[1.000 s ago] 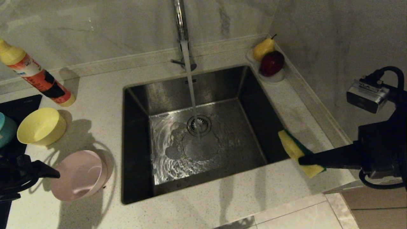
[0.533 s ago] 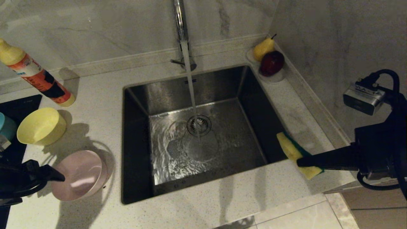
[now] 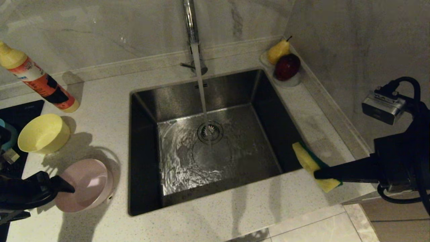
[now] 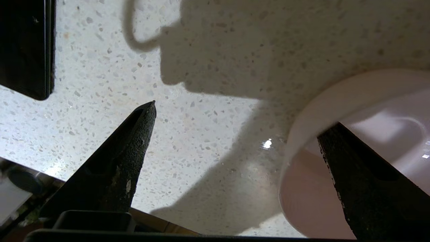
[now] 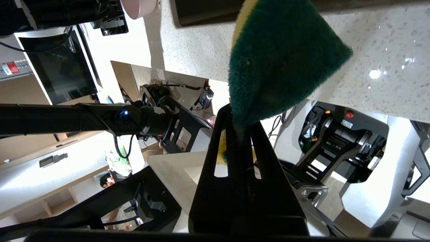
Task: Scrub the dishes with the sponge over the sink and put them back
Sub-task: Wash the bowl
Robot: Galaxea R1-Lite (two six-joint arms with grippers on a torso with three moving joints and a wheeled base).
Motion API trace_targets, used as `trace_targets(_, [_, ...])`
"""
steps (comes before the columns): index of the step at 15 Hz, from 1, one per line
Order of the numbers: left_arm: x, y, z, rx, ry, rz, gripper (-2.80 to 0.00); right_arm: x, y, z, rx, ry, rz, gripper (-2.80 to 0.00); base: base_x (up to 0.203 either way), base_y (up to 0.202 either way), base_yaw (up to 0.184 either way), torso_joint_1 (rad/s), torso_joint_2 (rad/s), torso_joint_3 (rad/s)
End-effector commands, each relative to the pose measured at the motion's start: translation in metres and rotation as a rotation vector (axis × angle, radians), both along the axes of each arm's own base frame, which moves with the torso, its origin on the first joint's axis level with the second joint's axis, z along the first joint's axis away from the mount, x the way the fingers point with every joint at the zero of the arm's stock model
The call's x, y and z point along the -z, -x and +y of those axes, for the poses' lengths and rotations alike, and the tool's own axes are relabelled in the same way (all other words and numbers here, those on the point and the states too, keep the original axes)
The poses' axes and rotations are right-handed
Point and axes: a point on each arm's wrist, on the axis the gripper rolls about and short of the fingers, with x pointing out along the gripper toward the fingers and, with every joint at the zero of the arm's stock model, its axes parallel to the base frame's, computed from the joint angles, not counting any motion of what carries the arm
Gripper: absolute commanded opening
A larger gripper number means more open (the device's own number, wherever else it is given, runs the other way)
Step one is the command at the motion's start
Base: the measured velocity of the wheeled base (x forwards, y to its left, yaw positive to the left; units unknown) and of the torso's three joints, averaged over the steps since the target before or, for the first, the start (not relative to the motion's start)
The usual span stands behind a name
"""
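Observation:
The pink bowl (image 3: 88, 183) stands on the counter left of the sink (image 3: 144, 101). My left gripper (image 3: 57, 196) is open at its left side. In the left wrist view one finger (image 4: 356, 174) reaches inside the pink bowl (image 4: 322, 101) and the other (image 4: 134, 144) hangs over bare counter. Behind them are the yellow bowl (image 3: 43, 132) and a sliver of the blue bowl (image 3: 12, 139), mostly hidden by my arm. My right gripper (image 3: 315, 174) is shut on the sponge (image 3: 307, 159) over the sink's right rim; its green face (image 5: 282, 60) shows in the upper middle of the right wrist view.
Water runs from the chrome tap (image 3: 190, 20) onto the drain (image 3: 210, 131). A detergent bottle (image 3: 40, 82) leans at the back left beside a black cooktop (image 3: 20, 111). A pear (image 3: 278, 51) and an apple (image 3: 286, 66) sit on a small dish in the back right corner.
My left gripper has moved right, so one finger now reaches over the pink bowl's rim. The bowl sits just as before. The right arm and sponge have barely shifted.

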Motion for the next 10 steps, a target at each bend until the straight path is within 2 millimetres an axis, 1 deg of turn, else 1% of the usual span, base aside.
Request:
trace_targets(1, [0.003,-0.002,0.001,-0.005,0.009,0.014,0.0,-0.001,0.002,-0.003,0.0,-0.01,0.001,-2.8,0.0,0.0,0.0,0.0,0.0,0.0])
trace_targets(5, [0.011,-0.003,0.001,-0.006,0.024,0.048,0.0,-0.003,0.003,-0.006,-0.003,-0.025,-0.003,-2.8,0.0,0.0,0.0,0.0,0.0,0.0])
trace_targets(9, [0.013,-0.004,0.001,-0.008,0.025,0.053,0.0,-0.003,0.004,-0.007,-0.003,-0.026,-0.004,-2.8,0.0,0.0,0.0,0.0,0.0,0.0])
trace_targets(10, [0.013,-0.004,0.001,-0.008,0.027,0.056,-2.8,-0.004,0.004,-0.007,-0.002,-0.027,-0.005,-2.8,0.0,0.0,0.0,0.0,0.0,0.0])
